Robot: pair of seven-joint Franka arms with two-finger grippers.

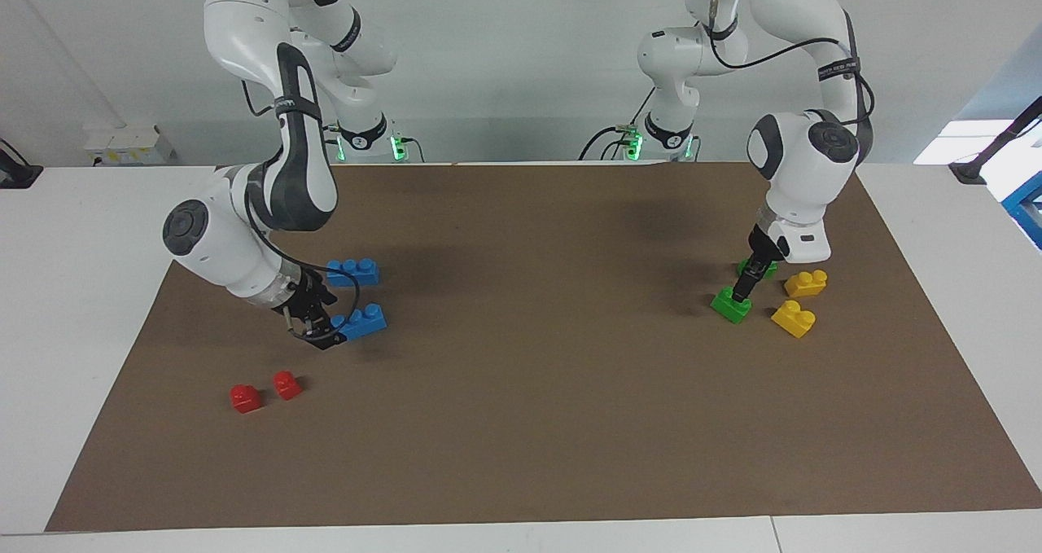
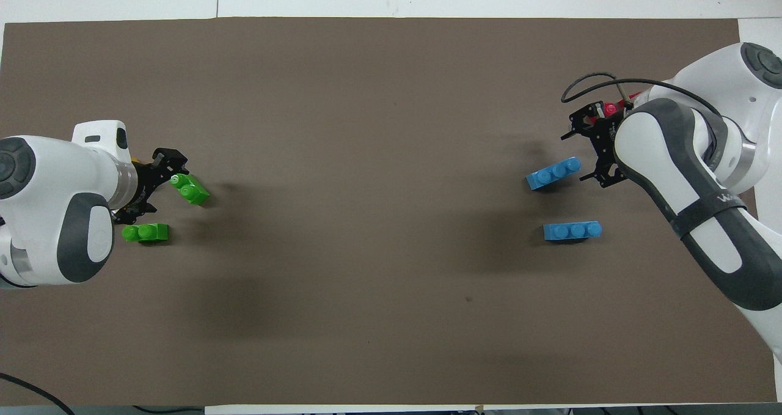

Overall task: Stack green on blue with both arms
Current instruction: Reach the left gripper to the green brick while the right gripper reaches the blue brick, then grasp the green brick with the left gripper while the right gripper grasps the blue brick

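Observation:
Two blue bricks lie toward the right arm's end of the mat. My right gripper [image 1: 328, 333] [image 2: 586, 158] hovers open over the end of the blue brick [image 1: 364, 321] [image 2: 553, 175] that lies farther from the robots. The other blue brick [image 1: 352, 272] [image 2: 572, 230] lies free. Toward the left arm's end, my left gripper [image 1: 742, 291] [image 2: 166, 173] hovers open by a green brick [image 1: 728, 306] [image 2: 192, 190]. The second green brick [image 1: 757, 269] [image 2: 145, 233] lies nearer to the robots, partly hidden by that gripper in the facing view.
Two yellow bricks [image 1: 806, 283] [image 1: 794, 318] lie beside the green ones, toward the left arm's end of the table. Two small red bricks [image 1: 246, 398] [image 1: 286, 384] lie farther from the robots than the blue ones. A brown mat [image 1: 529, 423] covers the white table.

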